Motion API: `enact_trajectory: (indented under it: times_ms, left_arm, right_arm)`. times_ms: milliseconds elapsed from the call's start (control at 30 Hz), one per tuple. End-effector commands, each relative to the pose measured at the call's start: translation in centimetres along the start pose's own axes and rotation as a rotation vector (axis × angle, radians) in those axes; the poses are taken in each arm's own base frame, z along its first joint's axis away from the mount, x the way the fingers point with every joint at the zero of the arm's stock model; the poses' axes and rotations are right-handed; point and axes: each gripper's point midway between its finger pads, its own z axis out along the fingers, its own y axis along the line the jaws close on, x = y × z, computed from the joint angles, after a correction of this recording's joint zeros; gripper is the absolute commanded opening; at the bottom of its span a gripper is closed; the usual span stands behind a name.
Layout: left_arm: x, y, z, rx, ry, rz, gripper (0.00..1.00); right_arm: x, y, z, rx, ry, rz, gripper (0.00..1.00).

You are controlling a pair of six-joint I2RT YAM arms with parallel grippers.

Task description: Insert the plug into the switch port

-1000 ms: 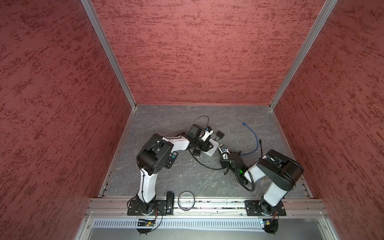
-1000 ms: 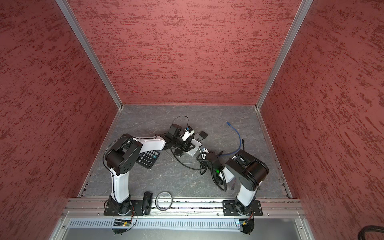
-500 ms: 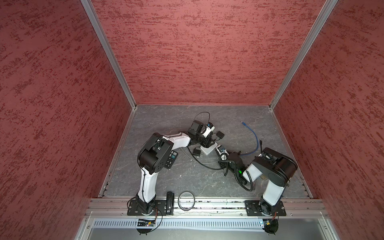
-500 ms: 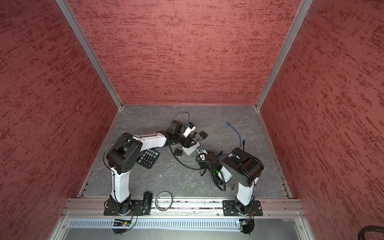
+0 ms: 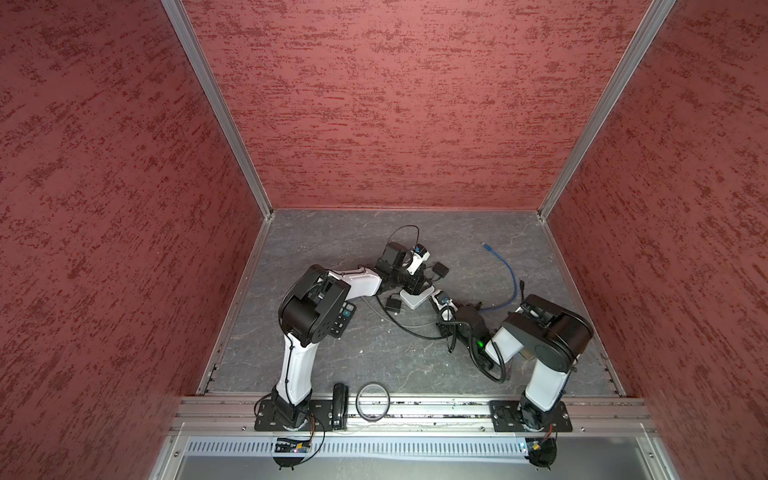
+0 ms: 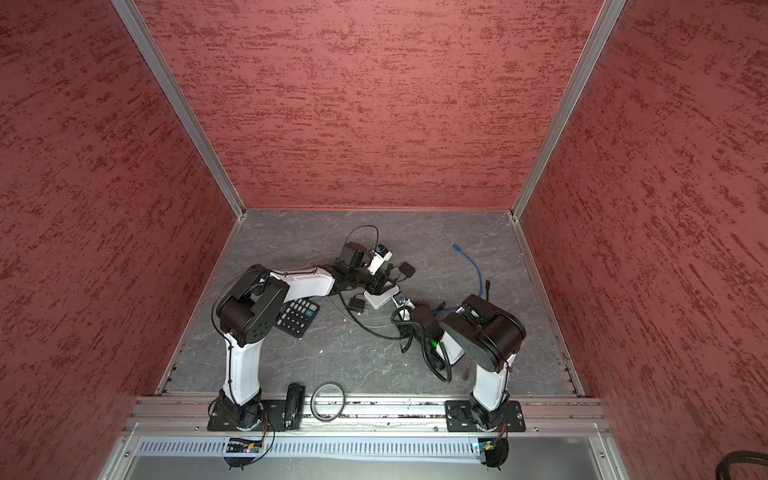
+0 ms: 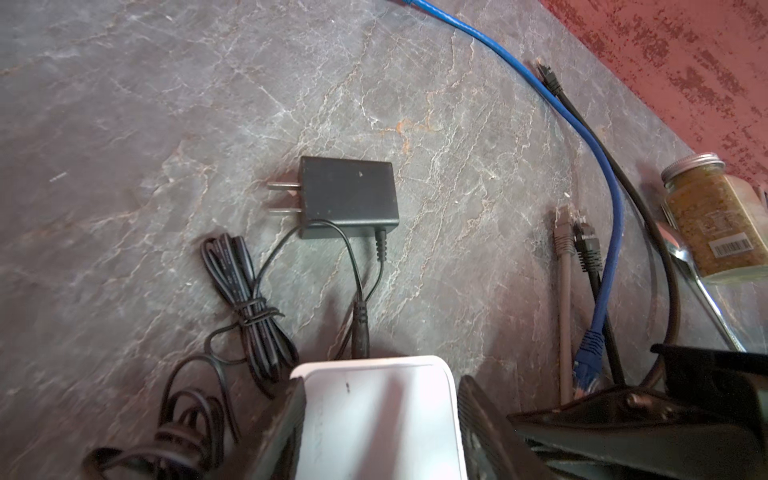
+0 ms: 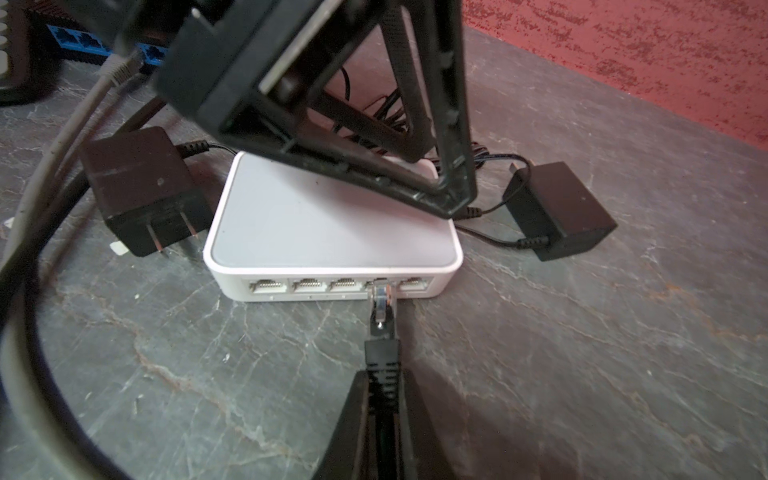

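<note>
Plug (image 8: 380, 301) at switch (image 8: 328, 220), right-wrist only

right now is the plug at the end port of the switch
No, the plug meets the switch one port in from the end, with an empty port beyond it.

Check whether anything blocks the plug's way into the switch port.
Nothing visible does. The plug, held by the right gripper, has its tip at the mouth of a port on the switch, and no cable crosses its line.
</note>
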Motion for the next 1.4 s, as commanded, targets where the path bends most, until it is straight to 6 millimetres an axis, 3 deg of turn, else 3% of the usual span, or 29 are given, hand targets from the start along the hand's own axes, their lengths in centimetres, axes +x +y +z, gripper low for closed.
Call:
enact_trajectory:
  times_ms: [0,200,433,633,933,1167,1367]
  left_arm:
    - [6.5,0.4,1.2,-0.031,0.173,-0.098,0.59]
    - [7.7,-0.3,1.4,-0.025,0.206,-0.098,0.59]
    - [8.4,-0.6,1.4,-0.025,0.222,-0.105,0.59]
    - [8.8,-0.6,1.2,-0.027,0.219,-0.118,0.59]
    - [6.7,1.0,0.8,-0.126,0.194,-0.105,0.59]
    - [4.2,0.5,0.2,-0.148,0.159,-0.074,0.59]
    - [3.9,0.5,-0.6,-0.197,0.187,-0.071,0.59]
  right_arm:
    - [0.2,0.6,0.0,-0.027,-0.003,0.008,0.03]
    - [-0.7,1.4,-0.7,-0.075,-0.069,-0.014,0.04]
    - [-1.6,0.0,-0.1,0.007,-0.089,0.017,0.04]
    - [-0.9,-0.4,0.2,0.034,-0.049,0.024,0.03]
    - [-0.6,1.2,-0.4,-0.057,-0.008,0.014,0.03]
    - [-0.4,1.7,-0.2,-0.081,0.032,0.012,0.03]
    - [-0.3,1.6,0.0,-0.075,0.033,0.038,0.03]
